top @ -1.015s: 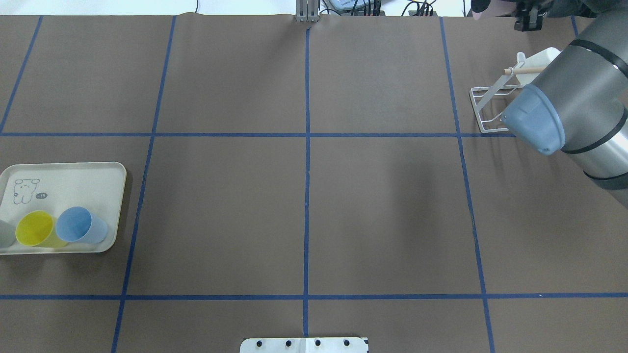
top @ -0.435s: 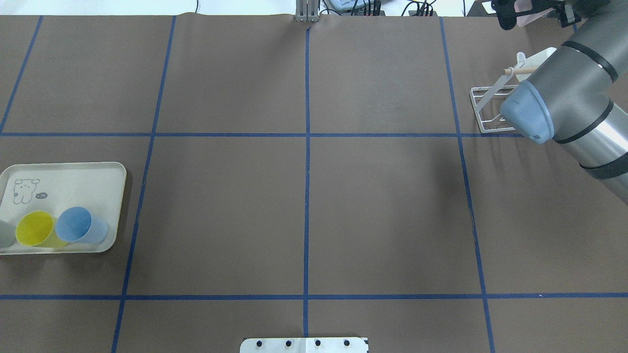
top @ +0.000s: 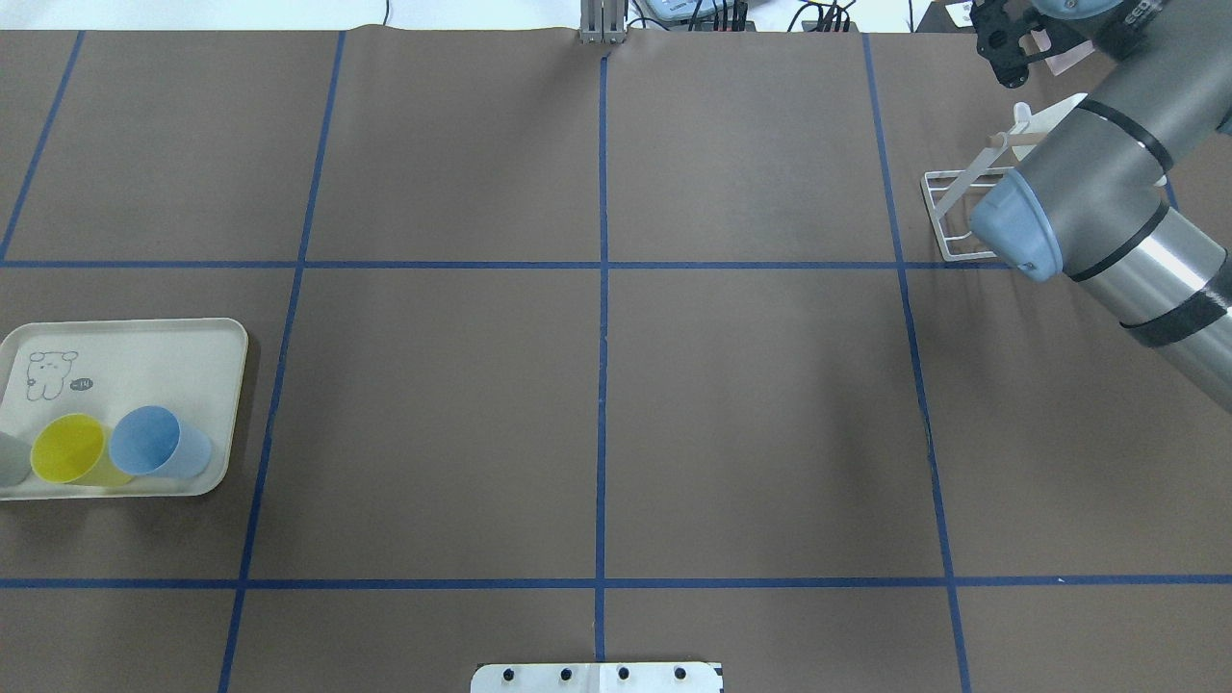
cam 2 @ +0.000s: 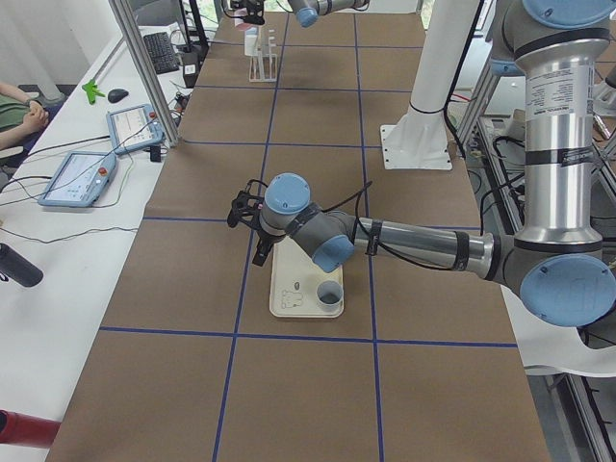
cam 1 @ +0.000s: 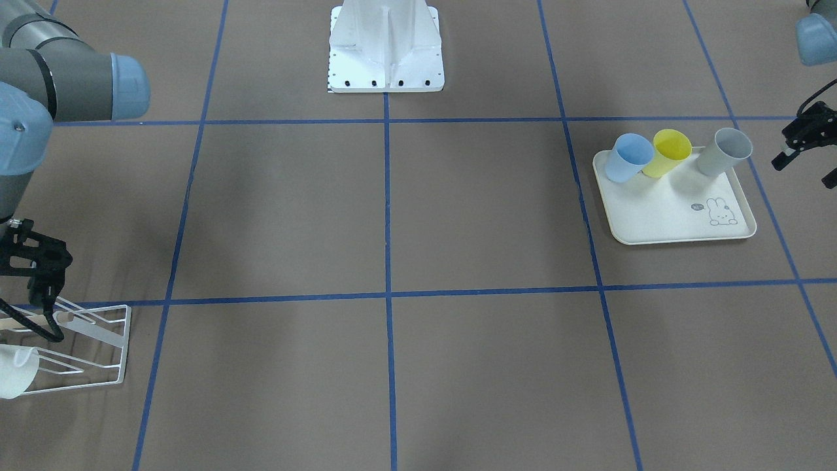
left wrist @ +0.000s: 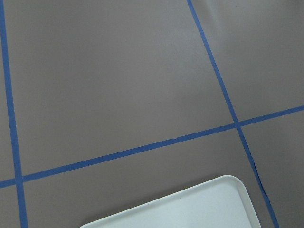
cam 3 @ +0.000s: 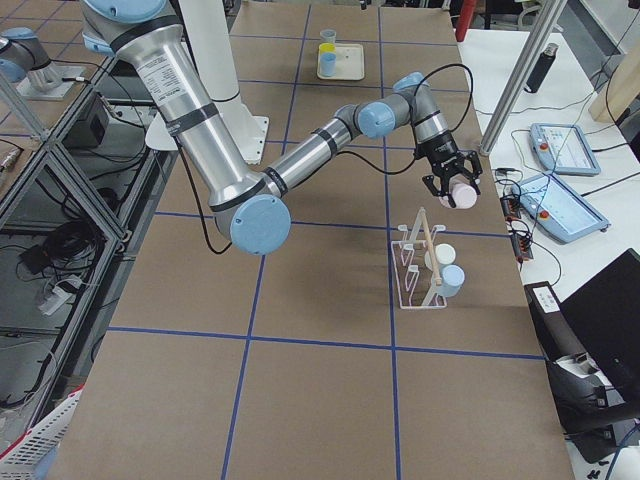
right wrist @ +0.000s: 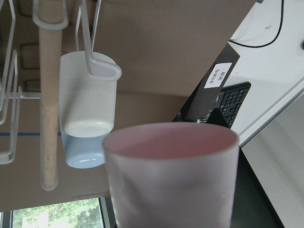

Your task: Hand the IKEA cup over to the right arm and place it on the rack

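My right gripper [cam 3: 450, 181] is shut on a pale pink IKEA cup [cam 3: 462, 196], held in the air just beyond the far end of the white wire rack [cam 3: 418, 262]. The right wrist view has the pink cup [right wrist: 171, 173] filling the foreground, with the rack's wooden dowel [right wrist: 48, 99] at its left. A white cup [right wrist: 88, 92] and a light-blue cup [right wrist: 81, 154] hang on the rack's prongs. In the overhead view the right gripper [top: 1006, 46] sits at the table's far right edge behind the rack [top: 948, 207]. My left gripper [cam 1: 794, 140] hovers open and empty beside the tray.
A cream tray [top: 197, 337] at the left holds a yellow cup [top: 69, 450], a blue cup [top: 154, 443] and a grey cup [cam 1: 724, 150]. The right arm's elbow [top: 1020, 226] is off to the side of the rack. A person's hands and tablets [cam 2: 82, 173] are on the side desk.
The right arm's elbow has swung left and toward the far edge. The right gripper with the pink cup has shifted right along the table's far edge.
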